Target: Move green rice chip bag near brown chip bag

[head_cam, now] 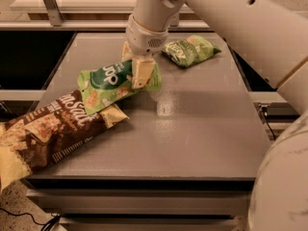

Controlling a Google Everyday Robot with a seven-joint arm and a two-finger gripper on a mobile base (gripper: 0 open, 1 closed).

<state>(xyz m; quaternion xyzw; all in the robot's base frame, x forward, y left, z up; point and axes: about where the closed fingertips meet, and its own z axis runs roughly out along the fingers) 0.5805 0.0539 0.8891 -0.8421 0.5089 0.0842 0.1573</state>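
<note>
The green rice chip bag [108, 84] is light green with a dark green round logo and lies tilted at the table's centre-left. Its lower-left corner overlaps the top end of the brown chip bag [45, 131], a long dark-brown bag with cream ends and white "Salt" lettering that hangs over the table's front-left corner. My gripper [139, 71] comes down from above onto the right end of the green rice chip bag. Its cream fingers [143, 72] are opening at that end.
A smaller, darker green wrinkled bag [188, 50] lies at the back right of the grey table [192, 138]. My white arm [231, 23] crosses the upper right. Dark gaps flank the table on the left and right.
</note>
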